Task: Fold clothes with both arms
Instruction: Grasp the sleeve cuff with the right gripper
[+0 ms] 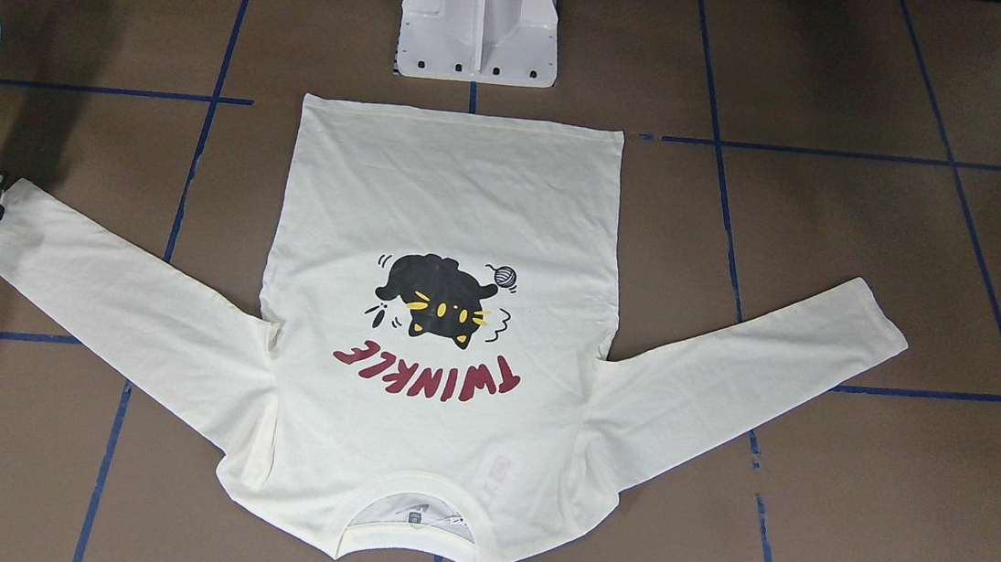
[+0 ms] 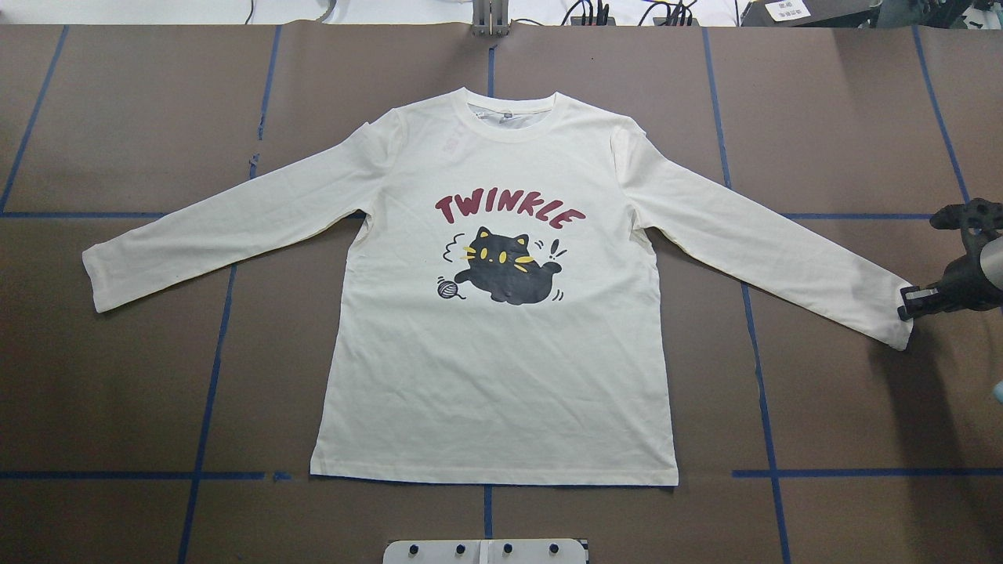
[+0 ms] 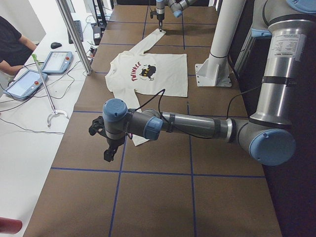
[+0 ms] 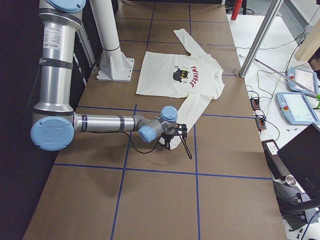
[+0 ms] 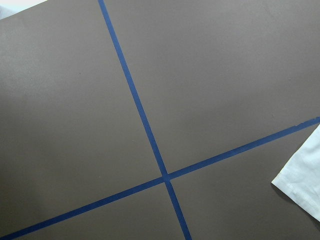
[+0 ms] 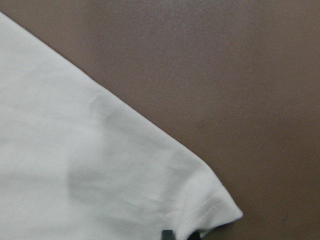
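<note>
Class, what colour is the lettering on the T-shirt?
Dark red lettering, clearest in the overhead exterior view.

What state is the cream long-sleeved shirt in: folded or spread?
Spread flat, print side up. The cream-white long-sleeved T-shirt has both sleeves stretched outward and its hem straight; no part is folded over.

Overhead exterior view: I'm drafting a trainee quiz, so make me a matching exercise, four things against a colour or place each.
Things:
1. TWINKLE lettering
2. tape lines
3. T-shirt
4. right gripper

Colour or place:
A. at a sleeve cuff
B. cream-white
C. dark red
D. blue

Pairs: 1-C, 2-D, 3-B, 4-A.
</note>
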Motion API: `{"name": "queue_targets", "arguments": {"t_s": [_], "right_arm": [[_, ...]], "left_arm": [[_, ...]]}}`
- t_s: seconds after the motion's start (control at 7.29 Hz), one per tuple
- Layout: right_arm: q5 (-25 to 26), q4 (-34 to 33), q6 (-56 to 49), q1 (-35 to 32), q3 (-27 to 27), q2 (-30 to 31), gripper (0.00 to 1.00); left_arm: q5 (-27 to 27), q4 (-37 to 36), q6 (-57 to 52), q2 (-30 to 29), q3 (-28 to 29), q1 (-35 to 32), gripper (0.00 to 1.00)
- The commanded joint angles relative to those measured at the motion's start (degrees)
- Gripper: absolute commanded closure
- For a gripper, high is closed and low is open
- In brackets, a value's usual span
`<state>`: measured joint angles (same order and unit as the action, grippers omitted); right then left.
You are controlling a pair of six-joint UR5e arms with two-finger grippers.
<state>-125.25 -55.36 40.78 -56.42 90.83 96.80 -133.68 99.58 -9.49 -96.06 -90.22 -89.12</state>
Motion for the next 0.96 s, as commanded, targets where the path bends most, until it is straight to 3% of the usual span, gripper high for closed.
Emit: {"name": "queue_targets", "arguments": {"t_s": [0.0,0.27,0.41,0.69,0.82], "right_arm": [[-0.08,-0.10,0.00,-0.01,0.40,-0.47,1.00],[-0.25,-0.01,2.61,-0.01,8.09,-0.73,1.00],[-0.43,-0.10,5.94,-0.01,10.22,-3.78,1.00],[-1.65,-0.19,15.06,-0.01,10.77,-13.86,1.00],[-1.66,-1.75,22.95,0.60,9.46,-22.36,1.00]], "left_arm": [[0.00,0.00,0.00,0.00,-0.13,0.00,0.00],[-0.09,0.00,0.17,0.00,-0.30,0.00,0.00],[-0.09,0.00,0.09,-0.09,-0.04,0.00,0.00],[-0.09,0.00,0.18,-0.18,-0.39,0.00,0.00],[-0.09,0.00,0.26,-0.18,-0.57,0.00,0.00]]}}
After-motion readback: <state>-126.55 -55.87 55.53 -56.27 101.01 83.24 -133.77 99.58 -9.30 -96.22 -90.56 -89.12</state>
